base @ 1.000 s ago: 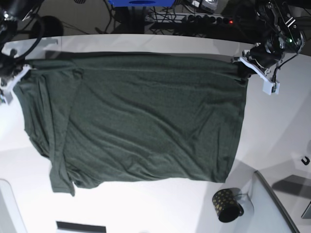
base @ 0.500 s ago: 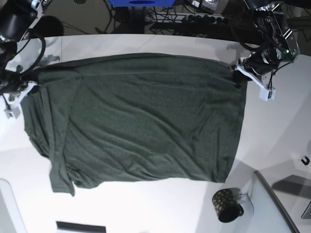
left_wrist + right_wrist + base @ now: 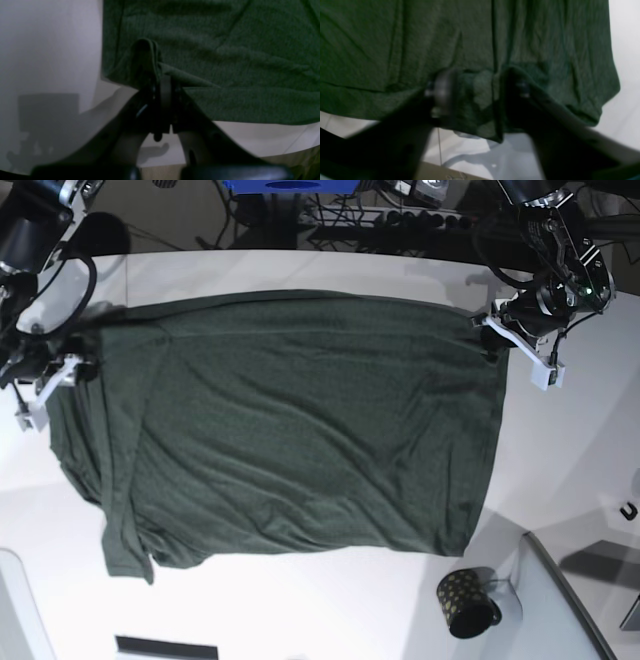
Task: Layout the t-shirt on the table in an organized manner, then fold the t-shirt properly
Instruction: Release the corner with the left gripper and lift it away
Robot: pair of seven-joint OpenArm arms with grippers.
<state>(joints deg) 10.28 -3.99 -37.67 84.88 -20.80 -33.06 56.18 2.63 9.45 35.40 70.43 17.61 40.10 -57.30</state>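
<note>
One t-shirt on one table; left claw pinches its edge, right claw spread

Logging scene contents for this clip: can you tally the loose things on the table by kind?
T-shirt, dark green: 1
Mug, dark with gold dots: 1
Total: 2
</note>
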